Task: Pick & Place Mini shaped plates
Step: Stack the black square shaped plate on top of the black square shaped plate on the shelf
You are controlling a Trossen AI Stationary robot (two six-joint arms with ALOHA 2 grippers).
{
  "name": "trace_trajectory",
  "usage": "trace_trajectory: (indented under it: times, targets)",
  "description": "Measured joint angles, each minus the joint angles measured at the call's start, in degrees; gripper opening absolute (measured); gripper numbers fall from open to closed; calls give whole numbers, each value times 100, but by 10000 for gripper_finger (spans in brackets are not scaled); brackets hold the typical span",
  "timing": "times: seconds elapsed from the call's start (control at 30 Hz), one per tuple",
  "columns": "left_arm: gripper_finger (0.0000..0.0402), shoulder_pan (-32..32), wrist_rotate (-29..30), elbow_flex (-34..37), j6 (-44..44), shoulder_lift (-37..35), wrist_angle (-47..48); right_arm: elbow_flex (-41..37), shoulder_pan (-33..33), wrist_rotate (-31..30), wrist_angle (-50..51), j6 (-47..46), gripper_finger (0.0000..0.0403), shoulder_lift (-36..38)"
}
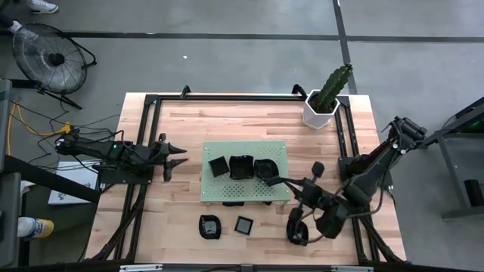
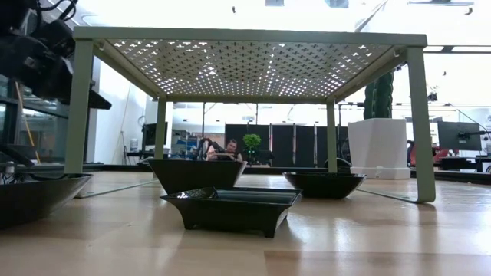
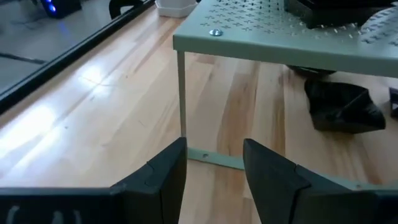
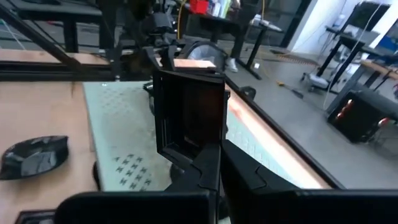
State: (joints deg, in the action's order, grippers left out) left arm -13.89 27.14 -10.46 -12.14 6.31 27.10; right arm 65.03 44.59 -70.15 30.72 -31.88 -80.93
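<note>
item: mini shaped plates, placing step, right arm.

tool state: the right gripper (image 4: pixel 214 163) has its fingers pinched together on the rim of a square black dish (image 4: pixel 189 115), held on edge above the near right corner of the green perforated board (image 1: pixel 243 153). the left gripper (image 3: pixel 214 163) waits low at the board's left edge, fingers parted, holding nothing.

location of stock: three dishes (image 1: pixel 240 167) sit in a row on top of the board. a round dish (image 1: pixel 208 225) and a small square dish (image 1: pixel 243 224) lie on the wooden table (image 1: pixel 181 136) in front of the board. another dark dish (image 1: pixel 296 233) lies on the table under the right arm. the low view shows further dishes beneath the board; a flat rectangular tray-shaped one (image 2: pixel 234 207) is nearest the camera.

handling advice (judgement): the held dish probably goes in front of the row of three. level it before lowering, since it hangs nearly vertical from one rim. aim for bare board in front of the row, so it does not clip the end dish. release only once the base touches; the glaze looks slippery.

appearance: glossy black, thin-walled, shallow, with bright reflections. shapes vary: square, round, lobed.

non-task item: white hexagonal plant pot (image 1: pixel 319 112), far right corner.
</note>
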Motion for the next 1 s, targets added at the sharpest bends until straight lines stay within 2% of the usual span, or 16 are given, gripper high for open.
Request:
trace_trajectory:
  times: [0.13, 0.23, 0.4, 0.53, 0.67, 0.87, 1.0]
  targets:
    - [156, 0, -195, 0, -22, 0, -54, -247, -218, 2, -851, 708, 2, -2]
    - [156, 0, -294, -2, 484, 0, -380, -469, -382, 1, -1675, 1333, 2, -2]
    - [156, -2, -588, -6, 1653, 13, -1959, -840, -655, 16, -3266, 2476, 2, -2]
    - [156, -2, -496, -15, 1940, 214, -3027, -1111, -878, 22, -4335, 3225, 2, -4]
    - [156, -2, -397, -15, 1967, 687, -3667, -1359, -1179, 108, -5026, 3575, 1, -25]
    - [156, -2, -319, -29, 2255, 1808, -4695, -1457, -1737, 762, -5396, 3593, 1, -78]
    - [156, -2, 38, -251, 2626, 2694, -5255, -1457, -2027, 1154, -5956, 4014, 1, -263]
